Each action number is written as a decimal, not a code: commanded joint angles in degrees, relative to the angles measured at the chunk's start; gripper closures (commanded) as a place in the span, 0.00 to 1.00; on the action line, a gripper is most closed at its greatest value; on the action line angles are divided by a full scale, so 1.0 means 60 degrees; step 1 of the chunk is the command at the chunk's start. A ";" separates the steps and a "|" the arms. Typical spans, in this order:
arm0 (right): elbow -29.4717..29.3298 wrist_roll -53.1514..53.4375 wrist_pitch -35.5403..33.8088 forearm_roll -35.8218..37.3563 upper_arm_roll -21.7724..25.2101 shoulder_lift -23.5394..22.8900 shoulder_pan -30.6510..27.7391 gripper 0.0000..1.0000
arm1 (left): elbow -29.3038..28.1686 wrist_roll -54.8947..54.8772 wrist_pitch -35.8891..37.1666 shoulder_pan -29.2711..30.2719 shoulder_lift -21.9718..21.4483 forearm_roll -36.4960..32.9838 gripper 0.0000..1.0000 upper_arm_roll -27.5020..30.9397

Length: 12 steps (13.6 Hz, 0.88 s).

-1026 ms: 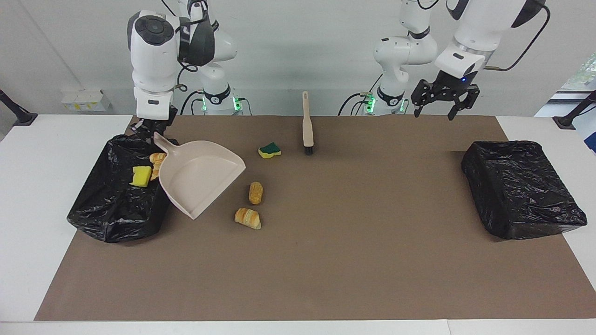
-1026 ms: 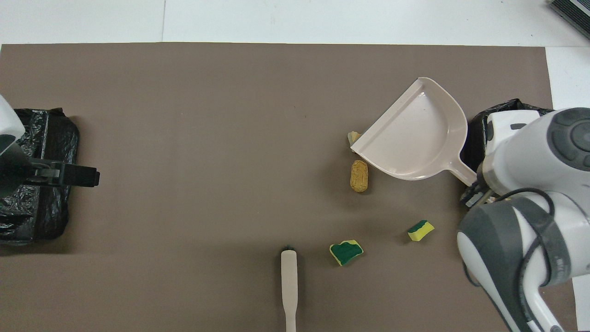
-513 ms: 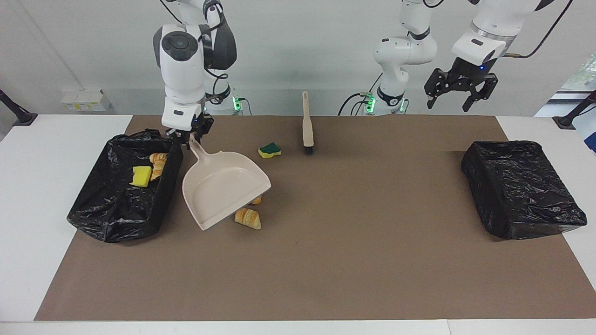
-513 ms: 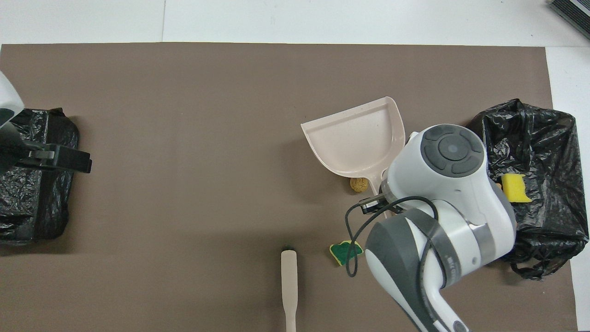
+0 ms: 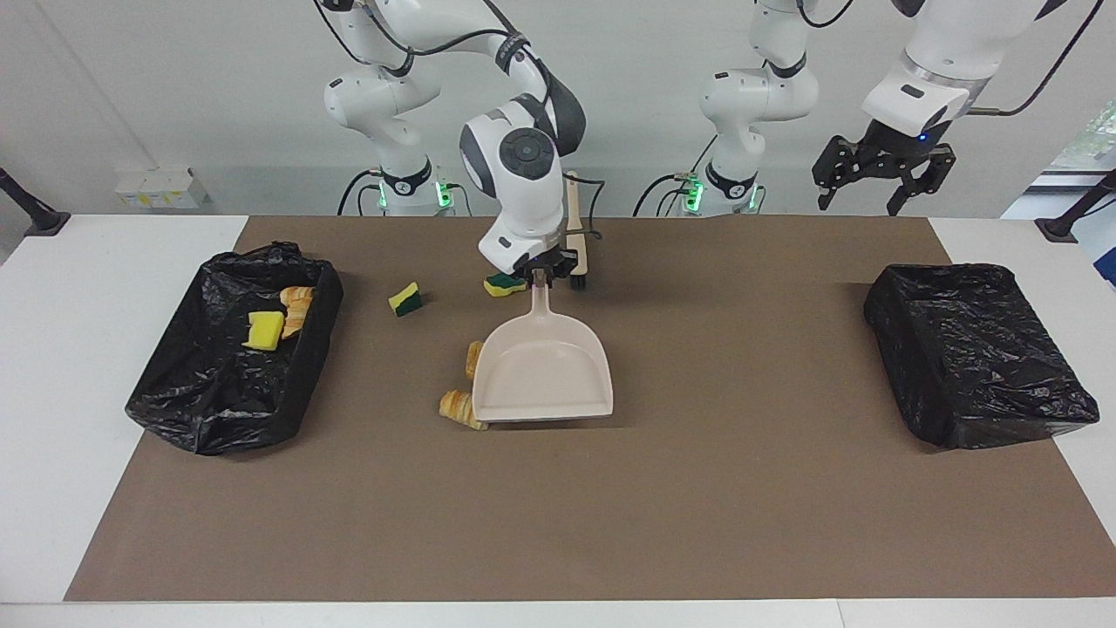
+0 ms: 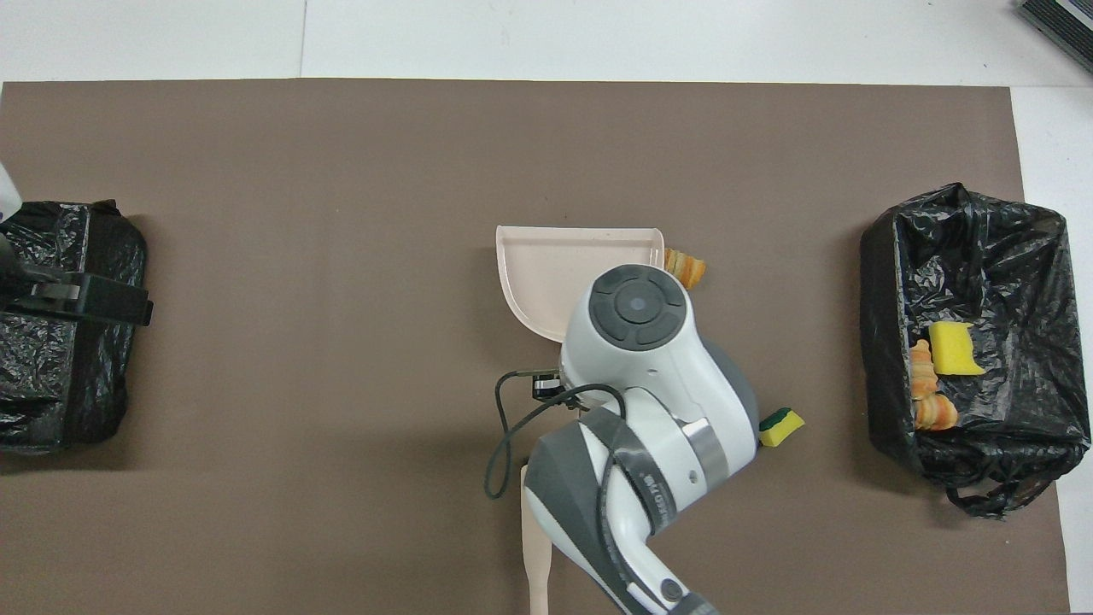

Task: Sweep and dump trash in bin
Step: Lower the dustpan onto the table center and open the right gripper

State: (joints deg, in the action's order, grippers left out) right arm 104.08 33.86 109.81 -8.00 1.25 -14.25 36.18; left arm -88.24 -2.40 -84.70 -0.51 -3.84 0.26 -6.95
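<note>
1. Brush point(image 5: 576, 240): lies on the mat at the robots' edge, mid-table, bristles pointing away from the robots; no gripper holds it.
2. Right gripper point(image 5: 547, 272): over the mid-table, fingers clamped on the end of the dustpan's handle.
3. Two green-and-yellow sponge chunks: one point(image 5: 504, 283) just beside the brush head, the other point(image 5: 405, 299) toward the right arm's end.
4. Dustpan point(image 5: 545, 375): pale pink and bare inside, its open lip turned away from the robots. The lip is still held up above the mat.
5. Two bread-like pieces of trash point(image 5: 462, 408) point(image 5: 473, 356): they lie at the pan's side wall, toward the right arm's end, and outside the pan.
6. Bin point(image 5: 218, 410): black-lined, at the right arm's end, holding a yellow sponge chunk point(image 5: 264, 330) and bread pieces point(image 5: 296, 305). A second bin point(image 5: 976, 366) sits at the left arm's end.
7. Left gripper point(image 5: 881, 179): waits raised above the left arm's end, fingers apart, holding nothing.
8. Step in hand: setting the pan for another load. Next, the left arm would likely take the brush and sweep the four loose scraps over the lip.
9. Surface and room: a brown mat point(image 5: 697, 523) on a white table point(image 5: 87, 349), with a plain pale wall.
</note>
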 commanded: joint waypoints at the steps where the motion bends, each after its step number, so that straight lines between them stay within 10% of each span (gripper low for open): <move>1: -0.1479 0.0582 -0.0152 -0.0176 0.0056 -0.1417 0.0283 1.00 | 0.0030 -0.0201 0.0215 0.0159 -0.0078 -0.0161 0.00 -0.0071; 7: -0.2140 0.0553 -0.0239 -0.0045 -0.0281 -0.2313 0.0299 1.00 | -0.0659 -0.1124 0.0113 0.0495 -0.0518 -0.0161 0.00 -0.0071; 8: -0.2141 0.0553 -0.0298 -0.0073 -0.0281 -0.2299 0.0299 0.66 | -0.0644 -0.1110 0.0055 0.0496 -0.0503 -0.0146 0.00 -0.0071; 9: -0.2141 0.0466 -0.0298 -0.0030 -0.0281 -0.2183 0.0270 0.01 | -0.0630 -0.1095 0.0040 0.0481 -0.0503 -0.0146 0.00 -0.0071; 12: -0.2112 0.0291 -0.0633 -0.0073 -0.0281 -0.1757 0.0284 0.00 | -0.0586 -0.1022 0.0039 0.0466 -0.0474 -0.0146 0.00 -0.0086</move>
State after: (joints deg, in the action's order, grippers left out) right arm 91.95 36.61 108.69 -7.98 0.27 -26.48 38.56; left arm -90.39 -8.08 -83.79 1.75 -5.44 0.20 -7.02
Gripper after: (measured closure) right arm 0.445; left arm 0.000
